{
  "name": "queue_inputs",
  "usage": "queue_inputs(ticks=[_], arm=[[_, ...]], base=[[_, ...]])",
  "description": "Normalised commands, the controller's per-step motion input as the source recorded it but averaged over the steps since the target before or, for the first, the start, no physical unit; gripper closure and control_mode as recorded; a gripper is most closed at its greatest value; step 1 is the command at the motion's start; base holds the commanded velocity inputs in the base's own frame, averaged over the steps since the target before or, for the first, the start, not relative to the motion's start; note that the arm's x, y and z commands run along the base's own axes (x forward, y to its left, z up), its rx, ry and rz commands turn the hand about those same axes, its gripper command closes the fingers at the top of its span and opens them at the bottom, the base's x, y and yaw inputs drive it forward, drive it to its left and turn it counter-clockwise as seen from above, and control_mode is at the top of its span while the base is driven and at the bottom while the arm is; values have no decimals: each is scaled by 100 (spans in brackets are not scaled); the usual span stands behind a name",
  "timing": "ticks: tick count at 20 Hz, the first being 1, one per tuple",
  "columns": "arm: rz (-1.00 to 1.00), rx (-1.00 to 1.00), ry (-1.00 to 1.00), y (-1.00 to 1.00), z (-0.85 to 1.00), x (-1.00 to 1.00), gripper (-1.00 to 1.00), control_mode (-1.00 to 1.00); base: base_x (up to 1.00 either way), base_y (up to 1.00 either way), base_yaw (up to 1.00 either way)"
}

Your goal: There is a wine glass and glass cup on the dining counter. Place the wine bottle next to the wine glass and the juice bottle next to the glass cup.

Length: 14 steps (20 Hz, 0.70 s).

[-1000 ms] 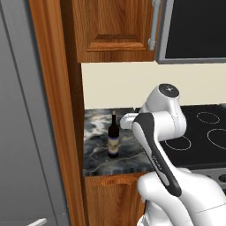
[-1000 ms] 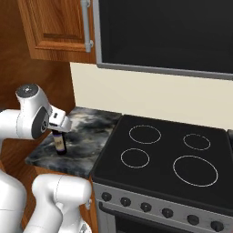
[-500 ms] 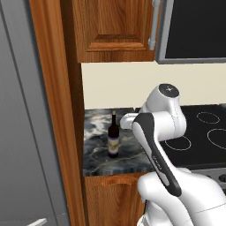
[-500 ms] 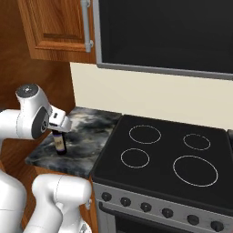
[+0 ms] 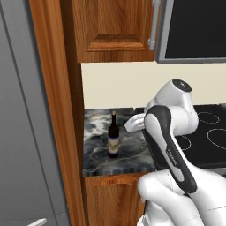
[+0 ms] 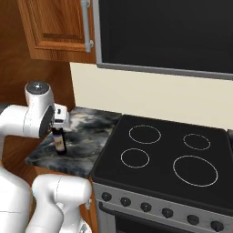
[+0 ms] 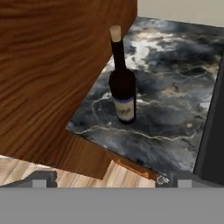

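Observation:
The wine bottle [image 5: 113, 141] [image 6: 59, 141] [image 7: 123, 94] is slim and dark with a tan top and a pale label. It stands upright on a small black-and-grey marbled counter [image 5: 97, 152] [image 7: 175, 100] between a tall wooden panel and the stove. My gripper [image 7: 110, 178] hangs above and in front of the counter's front edge, looking down at the bottle from a short distance. Its fingertips [image 7: 41, 179] are spread wide apart and hold nothing. The wine glass, glass cup, juice bottle and dining counter are out of view.
A tall reddish-brown wooden panel [image 5: 53, 110] [image 7: 52, 65] rises close to the bottle's left. A black cooktop [image 6: 168, 154] [image 5: 207, 132] borders the counter on the right. An upper cabinet [image 5: 114, 26] and a dark microwave [image 6: 168, 32] hang overhead.

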Motion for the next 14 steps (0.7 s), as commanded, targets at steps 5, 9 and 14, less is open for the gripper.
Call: queue_inputs(ticks=[5, 9, 14], arm=[[70, 0, -5, -7, 2, -28, -100, -100], [47, 0, -17, -10, -5, -28, -100, -100], [30, 2, -34, -15, -13, -23, -100, -100]], base=[[0, 0, 0], [0, 0, 0], [0, 0, 0]])
